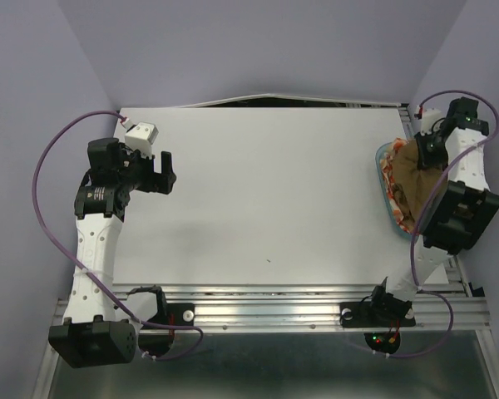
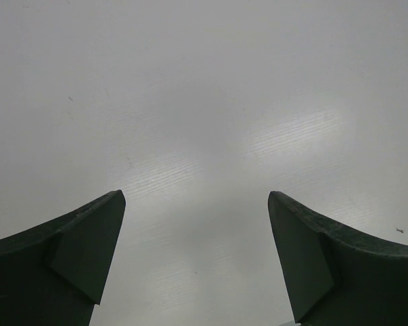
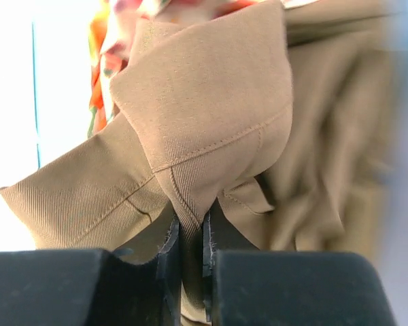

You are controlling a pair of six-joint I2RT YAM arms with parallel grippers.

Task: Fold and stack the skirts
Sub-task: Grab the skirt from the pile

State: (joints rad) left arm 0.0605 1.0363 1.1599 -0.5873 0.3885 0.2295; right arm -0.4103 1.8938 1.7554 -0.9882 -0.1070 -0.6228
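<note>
The tan-brown skirt [image 1: 416, 170] lies bunched in a teal tub at the table's right edge, on top of the leaf-print skirt [image 1: 392, 174]. My right gripper [image 3: 190, 231] is shut on a stitched fold of the tan skirt [image 3: 211, 136]; cloth is pinched between its pads. The leaf-print skirt [image 3: 115, 41] peeks out behind at upper left. In the top view the right arm hides its own jaws. My left gripper [image 1: 168, 169] hovers over the bare table at far left, jaws wide open and nothing between them [image 2: 197, 204].
The translucent teal tub [image 1: 381, 176] holds both garments at the right edge. A white table top [image 1: 266, 191] spans the middle. Purple cables loop beside both arms. A metal rail [image 1: 274, 312] runs along the near edge.
</note>
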